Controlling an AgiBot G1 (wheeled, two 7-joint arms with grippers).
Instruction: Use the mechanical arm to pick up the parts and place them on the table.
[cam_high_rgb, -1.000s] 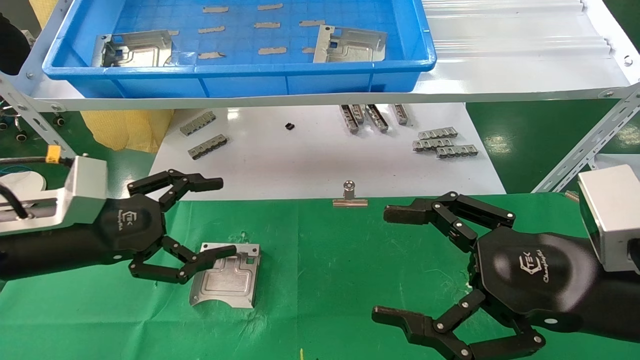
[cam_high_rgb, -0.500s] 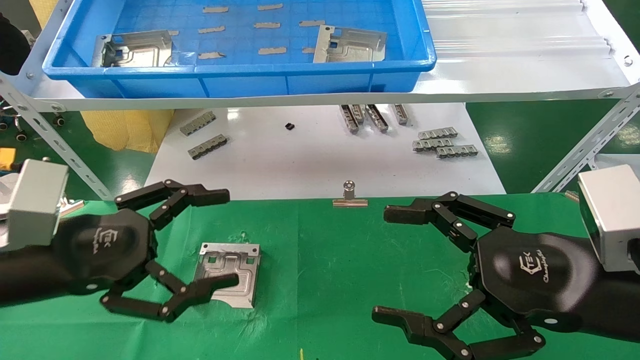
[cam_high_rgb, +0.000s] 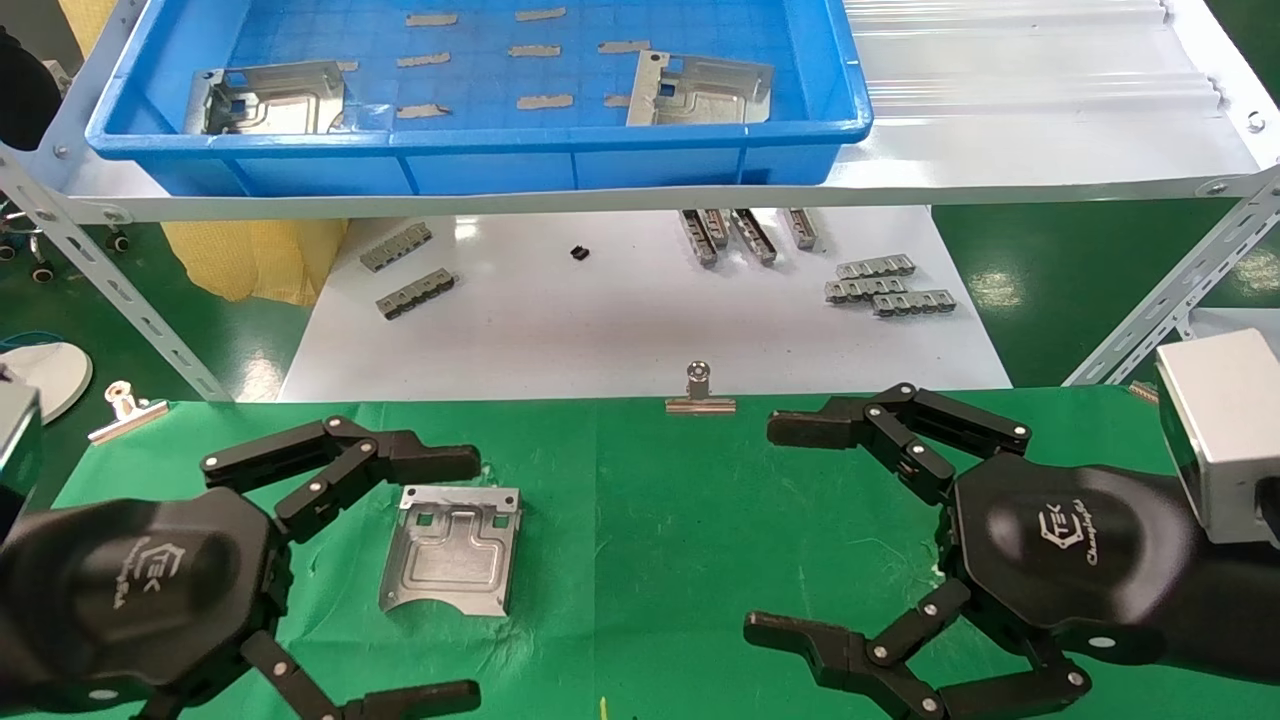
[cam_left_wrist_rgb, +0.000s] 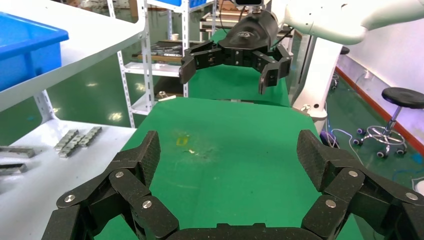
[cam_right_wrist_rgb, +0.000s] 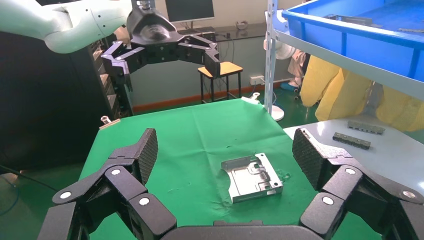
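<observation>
One silvery stamped part (cam_high_rgb: 450, 548) lies flat on the green cloth table (cam_high_rgb: 650, 520), apart from both grippers; it also shows in the right wrist view (cam_right_wrist_rgb: 251, 177). Two more parts (cam_high_rgb: 268, 98) (cam_high_rgb: 700, 90) lie in the blue bin. My left gripper (cam_high_rgb: 468, 578) is open and empty at the near left, its fingers either side of the part's left edge without touching it. In its wrist view (cam_left_wrist_rgb: 231, 155) only bare cloth lies between the jaws. My right gripper (cam_high_rgb: 772, 528) is open and empty at the near right, facing the part (cam_right_wrist_rgb: 222, 150).
The blue bin (cam_high_rgb: 480, 150) stands on a white shelf at the back, with grey tape strips inside. A white board (cam_high_rgb: 620, 330) behind the cloth carries small grey slotted bars (cam_high_rgb: 885, 285). Binder clips (cam_high_rgb: 700, 395) (cam_high_rgb: 125, 410) hold the cloth edge. Slanted shelf struts (cam_high_rgb: 1170, 290) stand at both sides.
My left gripper has drawn back toward the near left, its lower finger no longer hiding the part, which stays on the cloth. The right arm has not moved.
</observation>
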